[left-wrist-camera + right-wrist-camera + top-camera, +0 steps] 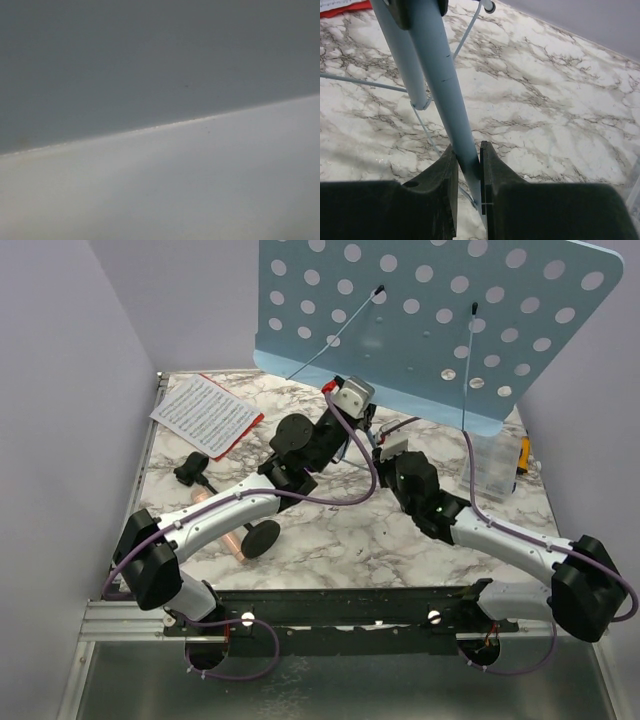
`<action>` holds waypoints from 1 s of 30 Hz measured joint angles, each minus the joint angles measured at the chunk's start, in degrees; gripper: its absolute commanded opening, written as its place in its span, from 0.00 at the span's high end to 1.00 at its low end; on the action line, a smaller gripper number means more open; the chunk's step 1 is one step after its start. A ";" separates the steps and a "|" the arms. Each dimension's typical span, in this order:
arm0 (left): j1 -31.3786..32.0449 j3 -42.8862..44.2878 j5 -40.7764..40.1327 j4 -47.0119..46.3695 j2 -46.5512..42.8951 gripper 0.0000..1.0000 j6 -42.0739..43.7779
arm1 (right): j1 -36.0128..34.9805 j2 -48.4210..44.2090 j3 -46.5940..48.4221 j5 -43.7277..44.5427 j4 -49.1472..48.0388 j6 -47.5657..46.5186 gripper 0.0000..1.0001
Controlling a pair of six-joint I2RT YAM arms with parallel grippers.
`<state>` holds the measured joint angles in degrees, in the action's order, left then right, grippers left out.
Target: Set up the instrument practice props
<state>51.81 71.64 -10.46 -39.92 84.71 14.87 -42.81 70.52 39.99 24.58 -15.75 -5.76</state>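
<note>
The light blue music stand (pixel 440 320) rises at 12 o'clock on the counter (pixel 330 530). The right gripper (pixel 468 156) has its jaws clamped on the stand's pole (pixel 440 75). The left gripper (pixel 352 395) sits under the perforated desk, and I cannot tell how its jaws stand. Best hold the pole plumb and release only once the legs bear evenly. The sheet music (pixel 205 412) lies at 10 o'clock.
</note>
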 measured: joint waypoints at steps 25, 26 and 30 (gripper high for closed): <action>-8.74 5.14 12.02 3.74 7.67 1.00 -18.18 | 0.09 1.49 8.24 7.34 26.84 25.22 0.99; -8.94 5.16 12.37 3.69 7.67 1.00 -18.27 | 0.09 1.49 8.04 7.32 26.47 25.40 0.99; -9.35 4.92 12.94 3.58 7.67 0.95 -18.78 | 0.50 0.55 5.70 5.86 22.69 25.35 0.99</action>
<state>42.46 76.55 2.48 -36.34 92.38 -3.90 -42.30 71.07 45.69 30.44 6.94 19.59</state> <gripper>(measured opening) 0.289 0.241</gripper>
